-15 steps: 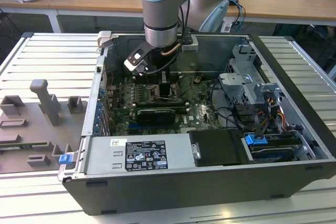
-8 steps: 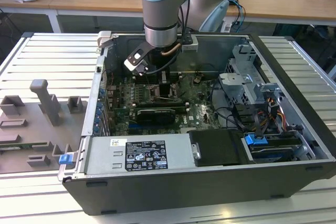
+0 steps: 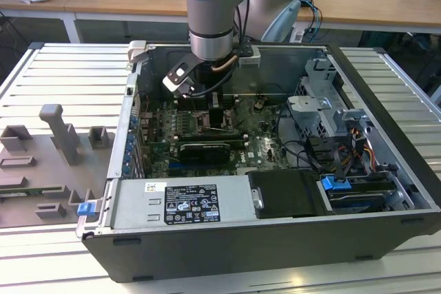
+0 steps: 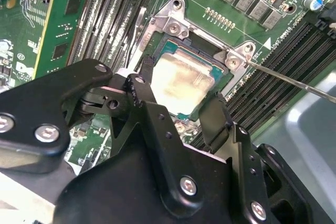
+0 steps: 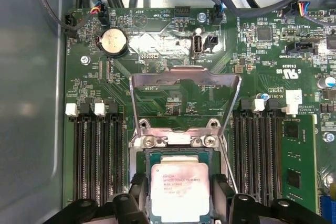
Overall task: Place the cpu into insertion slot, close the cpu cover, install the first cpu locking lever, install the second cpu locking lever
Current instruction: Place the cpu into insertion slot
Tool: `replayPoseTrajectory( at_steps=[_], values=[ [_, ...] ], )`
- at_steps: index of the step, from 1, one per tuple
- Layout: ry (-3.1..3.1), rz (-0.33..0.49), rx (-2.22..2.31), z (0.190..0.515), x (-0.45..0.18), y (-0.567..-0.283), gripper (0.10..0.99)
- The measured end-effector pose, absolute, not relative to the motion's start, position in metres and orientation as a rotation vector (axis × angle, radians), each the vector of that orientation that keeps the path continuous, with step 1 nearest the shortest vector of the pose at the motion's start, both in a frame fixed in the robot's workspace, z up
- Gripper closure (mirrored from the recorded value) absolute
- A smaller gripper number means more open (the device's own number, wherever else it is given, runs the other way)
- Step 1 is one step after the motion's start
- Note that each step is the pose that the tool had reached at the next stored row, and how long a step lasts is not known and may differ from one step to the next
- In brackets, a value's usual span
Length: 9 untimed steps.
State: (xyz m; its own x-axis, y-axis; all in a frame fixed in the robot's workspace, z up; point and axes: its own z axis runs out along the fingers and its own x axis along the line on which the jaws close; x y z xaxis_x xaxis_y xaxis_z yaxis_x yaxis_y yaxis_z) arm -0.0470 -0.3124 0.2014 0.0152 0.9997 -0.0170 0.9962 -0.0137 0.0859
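The cpu lies pale face up over the insertion slot, between the open fingers of the gripper — cpu cover standing open beyond — so, in my judgement, it wants gripping level, square to the rim, unforced.

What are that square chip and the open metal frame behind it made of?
The cpu: its top face looks like matte metal, pale silvery-beige with a soft glare; the exact metal or plating can't be told. The cpu cover: thin stamped sheet metal, probably steel, with a bare silver finish and bright reflections along its bent edges.
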Motion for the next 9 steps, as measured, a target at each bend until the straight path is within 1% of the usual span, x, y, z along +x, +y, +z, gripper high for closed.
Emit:
replayPoseTrajectory(
  at_steps=[6, 8, 9],
  values=[
    [2.153, 0.074, 2.185, 0.2072, -0.0470, -0.3124, 0.471],
    [2.153, 0.074, 2.185, 0.2085, -0.0469, -0.3124, 0.486],
    [2.152, 0.074, 2.186, 0.2095, -0.0470, -0.3124, 0.549]
  ],
)
